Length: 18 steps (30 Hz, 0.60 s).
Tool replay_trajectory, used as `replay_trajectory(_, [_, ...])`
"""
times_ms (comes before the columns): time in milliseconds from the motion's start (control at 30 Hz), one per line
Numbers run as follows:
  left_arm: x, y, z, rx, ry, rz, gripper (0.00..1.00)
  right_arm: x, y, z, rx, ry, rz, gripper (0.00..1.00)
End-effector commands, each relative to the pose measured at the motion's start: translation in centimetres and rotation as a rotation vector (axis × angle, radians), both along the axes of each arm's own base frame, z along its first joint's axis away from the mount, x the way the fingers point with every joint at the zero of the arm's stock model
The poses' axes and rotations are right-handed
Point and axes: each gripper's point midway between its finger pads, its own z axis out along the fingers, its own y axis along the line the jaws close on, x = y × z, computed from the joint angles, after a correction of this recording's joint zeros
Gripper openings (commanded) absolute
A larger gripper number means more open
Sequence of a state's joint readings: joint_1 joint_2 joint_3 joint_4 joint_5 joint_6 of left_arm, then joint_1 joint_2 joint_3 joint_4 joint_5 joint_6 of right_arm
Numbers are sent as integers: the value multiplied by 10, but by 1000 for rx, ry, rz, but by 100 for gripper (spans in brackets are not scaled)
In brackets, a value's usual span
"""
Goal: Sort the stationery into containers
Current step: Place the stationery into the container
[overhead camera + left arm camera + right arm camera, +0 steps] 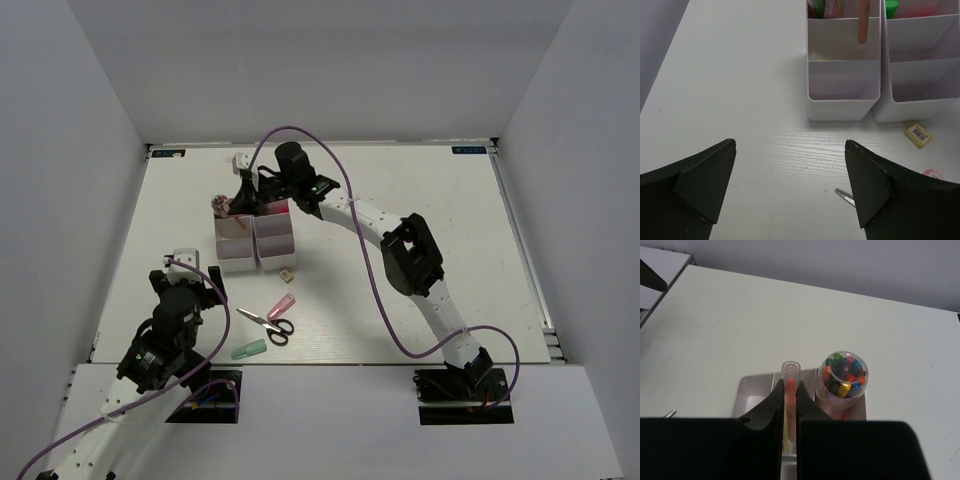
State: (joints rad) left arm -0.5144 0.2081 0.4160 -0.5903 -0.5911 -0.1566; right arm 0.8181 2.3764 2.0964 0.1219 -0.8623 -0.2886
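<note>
Two white three-compartment containers (235, 262) (275, 262) stand side by side mid-table. My right gripper (789, 395) is shut on an orange-pink marker with a clear cap (790, 371), held upright over the far end of the left container (747, 390); from above that gripper (243, 200) hangs there. A clear jar of coloured bits (842, 376) stands in the compartment beside it. My left gripper (790, 182) is open and empty, well above the table in front of the containers (842, 107). Black-handled scissors (268, 325), a pink highlighter (282, 305), a pale green marker (248, 349) and a small eraser (918, 134) lie loose.
A green-capped item (891, 7) sits in the far compartment of the right container (920, 105). The scissors' tip (843, 195) shows beside my left gripper's right finger. White walls enclose the table on three sides.
</note>
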Motion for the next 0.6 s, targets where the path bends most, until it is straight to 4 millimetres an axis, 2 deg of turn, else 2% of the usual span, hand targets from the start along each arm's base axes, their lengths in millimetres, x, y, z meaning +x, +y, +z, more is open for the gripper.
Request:
replay_trajectory(0, [1, -1, 1, -3, -8, -2, 100, 2, -2, -4, -9, -42, 10, 0])
replay_trajectory(33, [2, -1, 0, -1, -4, -5, 100, 2, -3, -3, -11, -40, 11, 0])
replay_trajectory(67, [2, -1, 0, -2, -5, -4, 100, 0, -3, -7, -21, -27, 14, 15])
replay_trajectory(100, [2, -1, 1, -3, -7, -5, 100, 0, -4, -7, -26, -24, 13, 43])
replay_trajectory(200, [2, -1, -1, 1, -2, -6, 100, -2, -4, -7, -36, -29, 10, 51])
replay_trajectory(333, [3, -4, -2, -4, 8, -14, 100, 0, -8, 10, -25, -43, -12, 57])
replay_trajectory(400, [2, -7, -5, -6, 23, -32, 93, 1, -12, 20, -32, -43, -35, 58])
replay_trajectory(433, [3, -13, -8, -14, 39, -54, 68, 1, -17, 27, -46, -32, -58, 51])
replay_trajectory(467, [4, -14, -9, -23, 43, -59, 54, 2, -22, 36, -61, -34, -94, 41])
replay_trajectory(500, [5, -18, -10, -26, 54, -68, 37, 2, -28, 39, -93, -15, -121, 25])
replay_trajectory(533, [4, -24, -13, -67, 70, -84, 11, 6, -37, 66, -86, -35, -200, 0])
replay_trajectory(567, [3, -27, -23, -62, 127, -89, 1, 11, -48, 64, -141, 1, -277, 0])
